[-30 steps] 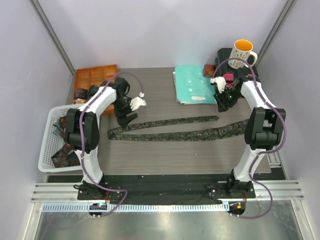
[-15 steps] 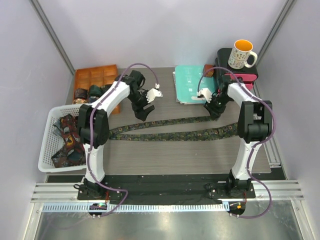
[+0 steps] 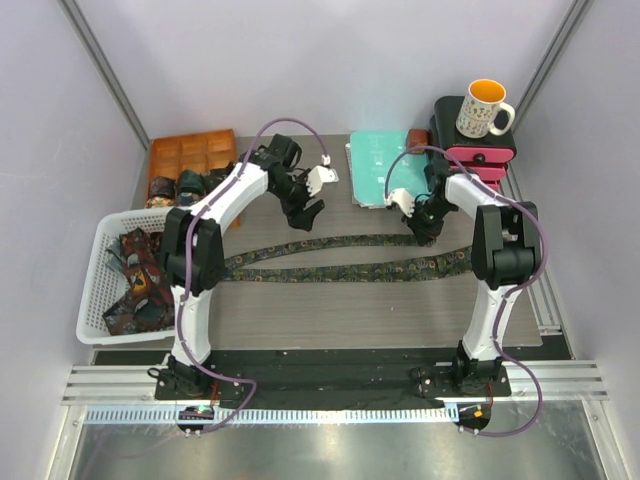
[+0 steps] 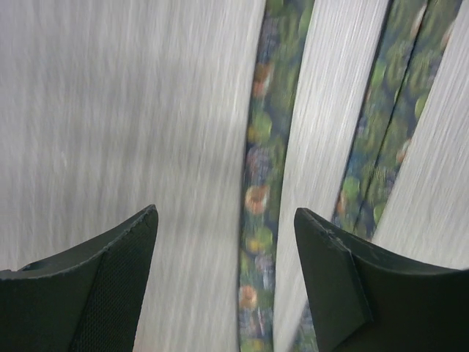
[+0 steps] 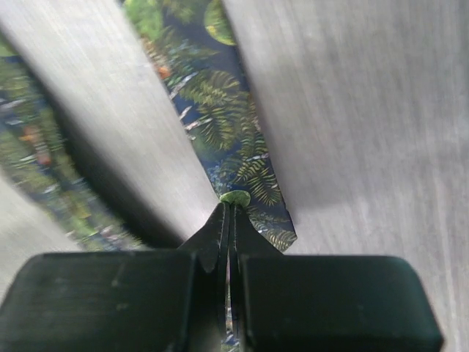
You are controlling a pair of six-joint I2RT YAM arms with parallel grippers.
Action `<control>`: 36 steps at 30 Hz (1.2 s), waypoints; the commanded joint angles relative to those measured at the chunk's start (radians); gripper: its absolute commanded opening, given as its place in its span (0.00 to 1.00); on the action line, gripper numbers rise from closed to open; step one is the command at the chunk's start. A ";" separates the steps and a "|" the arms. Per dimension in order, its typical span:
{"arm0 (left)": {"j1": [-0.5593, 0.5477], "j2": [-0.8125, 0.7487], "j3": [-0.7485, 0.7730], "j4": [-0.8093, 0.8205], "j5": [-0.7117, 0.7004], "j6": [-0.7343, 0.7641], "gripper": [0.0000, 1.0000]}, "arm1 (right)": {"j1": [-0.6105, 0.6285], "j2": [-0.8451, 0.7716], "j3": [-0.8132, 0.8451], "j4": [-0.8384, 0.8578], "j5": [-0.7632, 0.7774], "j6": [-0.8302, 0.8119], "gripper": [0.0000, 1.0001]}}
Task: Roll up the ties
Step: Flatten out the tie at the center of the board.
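Right gripper (image 5: 229,202) is closed on the narrow end of the tie (image 5: 227,125), with only a small nub of fabric between the tips; the tie lies flat on the table (image 3: 300,310) in two long strands, near mid-table; Left gripper (image 4: 226,216) hangs wide open above both strands, holding nothing. Risk: the shallow pinch slips once the end is turned; cause, too little fabric in the jaws; risk: the strip slides instead of rolling; cause, nothing pins it; risk: a skewed, loose roll; cause, strands not parallel.
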 commanded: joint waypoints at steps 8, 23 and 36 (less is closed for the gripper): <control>-0.192 -0.148 -0.403 0.897 0.125 -0.058 0.77 | 0.005 -0.197 0.093 -0.233 -0.175 0.055 0.01; -0.358 0.053 -0.303 1.139 0.085 -0.147 0.75 | 0.005 -0.299 0.025 -0.250 -0.252 0.119 0.01; -0.382 0.232 0.010 0.670 0.069 -0.032 0.60 | -0.254 -0.126 0.114 -0.270 -0.219 0.317 0.08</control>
